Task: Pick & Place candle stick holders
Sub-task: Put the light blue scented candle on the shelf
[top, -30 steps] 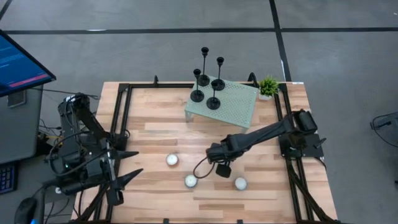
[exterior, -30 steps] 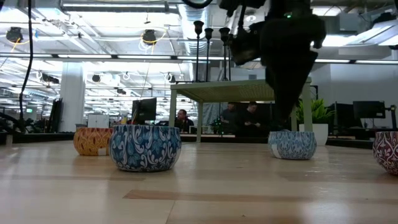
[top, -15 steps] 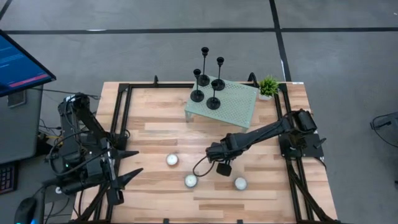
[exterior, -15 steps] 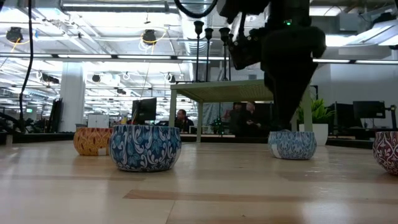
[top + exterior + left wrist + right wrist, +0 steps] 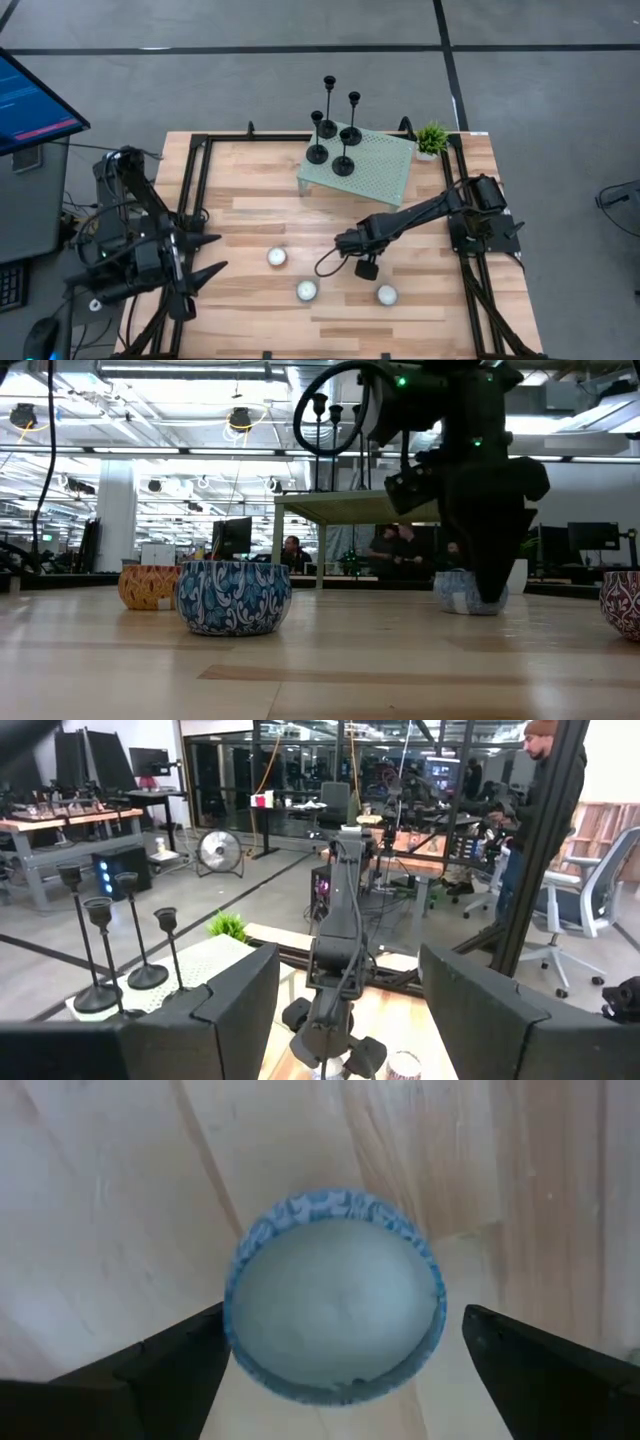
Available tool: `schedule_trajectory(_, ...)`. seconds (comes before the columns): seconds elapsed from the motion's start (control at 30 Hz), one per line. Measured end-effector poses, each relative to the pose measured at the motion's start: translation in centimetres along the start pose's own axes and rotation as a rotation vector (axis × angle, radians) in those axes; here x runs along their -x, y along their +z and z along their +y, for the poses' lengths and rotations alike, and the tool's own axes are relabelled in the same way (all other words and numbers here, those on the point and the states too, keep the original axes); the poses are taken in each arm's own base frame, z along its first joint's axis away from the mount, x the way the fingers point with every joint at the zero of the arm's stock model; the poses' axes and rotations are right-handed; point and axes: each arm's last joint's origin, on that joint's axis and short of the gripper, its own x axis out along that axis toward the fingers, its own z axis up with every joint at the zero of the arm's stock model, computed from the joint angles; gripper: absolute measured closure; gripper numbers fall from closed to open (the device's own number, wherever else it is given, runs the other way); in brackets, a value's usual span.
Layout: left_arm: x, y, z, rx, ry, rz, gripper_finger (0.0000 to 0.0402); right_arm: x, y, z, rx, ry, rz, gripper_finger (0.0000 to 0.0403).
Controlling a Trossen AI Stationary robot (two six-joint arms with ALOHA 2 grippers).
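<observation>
Pale wooden planks make up my table [image 5: 250, 215], framed by black rails, on a grey floor crossed by dark lines. At table height the room behind is a large open office: ceiling lights, white columns, desks with monitors, and people seated far back. My left wrist camera also catches a person standing beside an office chair.

On the far part of the table stands a small green perforated stand [image 5: 375, 165]. Four black candle holders [image 5: 331, 133] are on or at its corner, clustered close together, all upright, of differing heights; all of them show in my left wrist view [image 5: 100, 955]. A small green plant [image 5: 432, 138] sits just beside the stand's far right corner.

I count three white candles from above, near the front of the table: one on the left [image 5: 277, 257], one in the middle [image 5: 307, 291], one on the right [image 5: 386, 295]. At table height four patterned tins show, two blue, one orange and one red.

My right gripper [image 5: 350, 242] hangs between the stand and the candles, fingers spread wide with nothing in them; its wrist camera looks straight down on a blue-rimmed candle [image 5: 335, 1295] lying between the fingertips. My left gripper [image 5: 212, 255] waits at the left edge, fingers apart and empty.
</observation>
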Motion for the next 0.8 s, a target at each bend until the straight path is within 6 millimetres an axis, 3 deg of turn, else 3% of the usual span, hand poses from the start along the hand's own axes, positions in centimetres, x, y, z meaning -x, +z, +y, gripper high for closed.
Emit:
schedule_trajectory(0.4, 0.0, 1.0, 1.7, 0.048, 0.001, 0.0, 0.016, -0.1, 0.5, 0.4, 0.005, 0.034, -0.061, 0.0028)
schedule_trajectory(0.8, 0.0, 1.0, 1.5, 0.019, 0.0, 0.0, 0.016, 0.1, 0.5, 0.4, 0.014, 0.048, -0.067, 0.0167)
